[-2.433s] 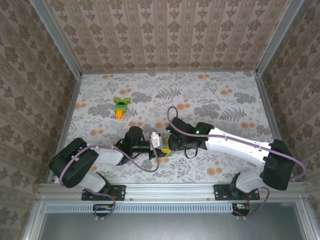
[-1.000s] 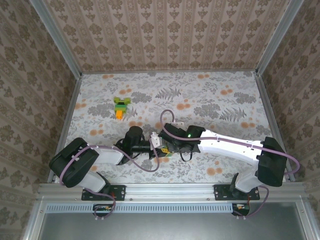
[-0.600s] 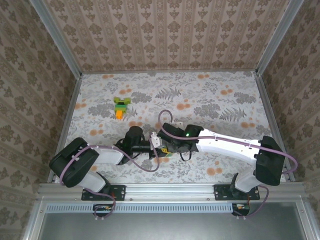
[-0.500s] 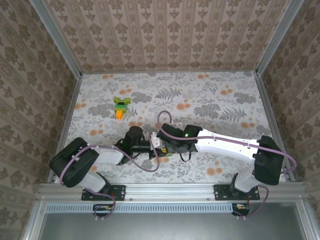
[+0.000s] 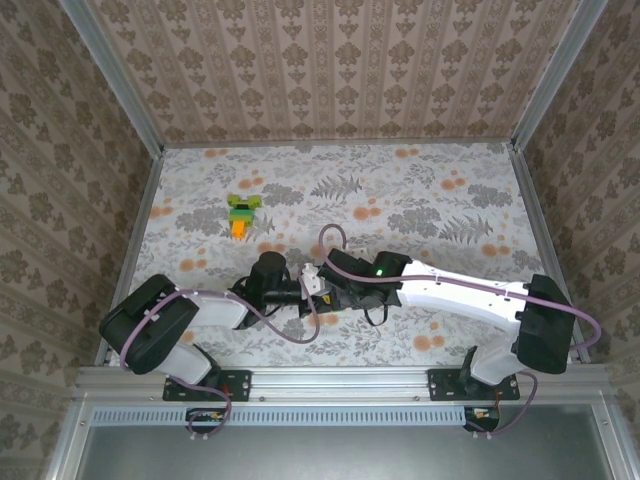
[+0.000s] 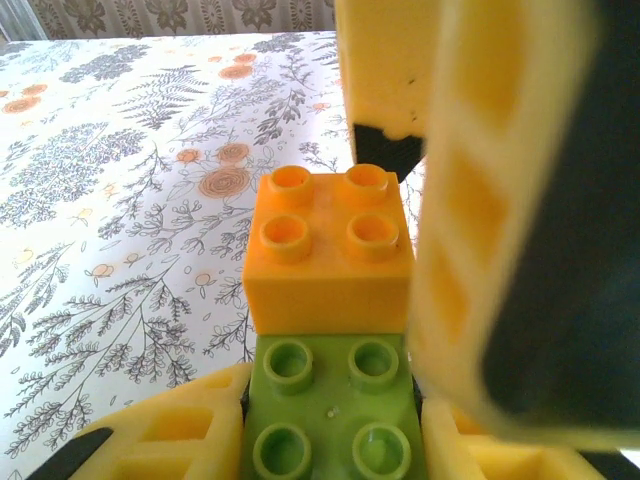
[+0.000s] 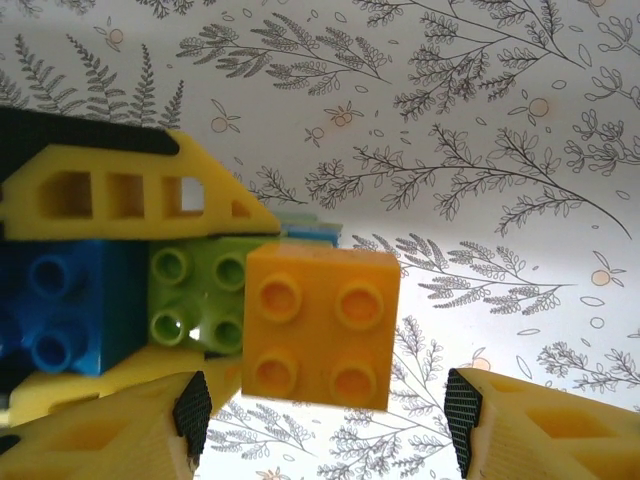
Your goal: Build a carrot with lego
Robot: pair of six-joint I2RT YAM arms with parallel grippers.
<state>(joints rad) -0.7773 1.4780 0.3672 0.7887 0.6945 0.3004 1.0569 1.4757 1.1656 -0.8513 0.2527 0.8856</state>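
My left gripper is shut on a lime green lego brick, with one yellow finger on each side of it. An orange brick is stuck on that lime brick's far end. In the right wrist view the orange brick stands in front of the lime brick, and a blue brick sits beside it. My right gripper is open, its fingertips apart from the orange brick on both sides. From above, both grippers meet at the table's near middle. The carrot lies at the far left.
The floral table is walled by patterned panels on three sides. A metal rail runs along the near edge by the arm bases. A purple cable loops above my right wrist.
My right gripper has opened off the orange brick, which now stays on the lime brick in my left gripper. The right arm first slid left, then eased slightly right.
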